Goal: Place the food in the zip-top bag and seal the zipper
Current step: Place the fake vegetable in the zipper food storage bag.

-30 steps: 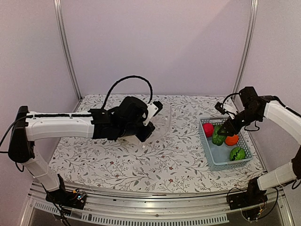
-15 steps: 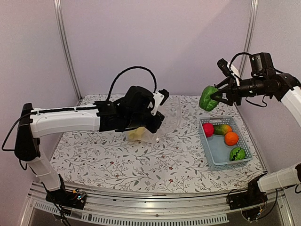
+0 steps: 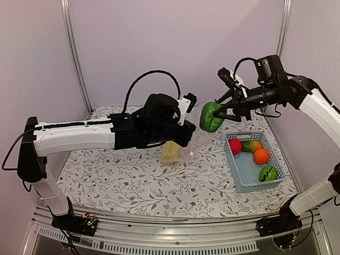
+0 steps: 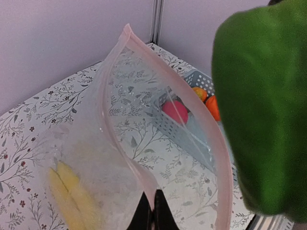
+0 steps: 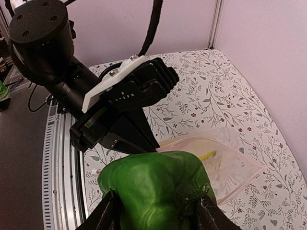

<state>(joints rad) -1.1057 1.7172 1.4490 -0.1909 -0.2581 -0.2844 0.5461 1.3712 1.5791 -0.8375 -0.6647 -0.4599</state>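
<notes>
Green piece [image 3: 211, 117] clamped in right gripper [image 3: 223, 112], beside zip-top bag [image 4: 134, 81] hanging pinched from left gripper [image 4: 152, 214]. Bananas [image 4: 67, 196] inside; four fruits [image 3: 261, 156], zipper [image 4: 100, 103] pending.

Open bag [image 4: 125, 91], bananas [image 4: 67, 191] inside, green piece [image 4: 264, 110] near

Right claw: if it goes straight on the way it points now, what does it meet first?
Probably the open mouth of the bag, which the left claw pinches at its edge. The green piece in the right claw would arrive first. The left claw sits close beside that line, so depth is unclear.
</notes>
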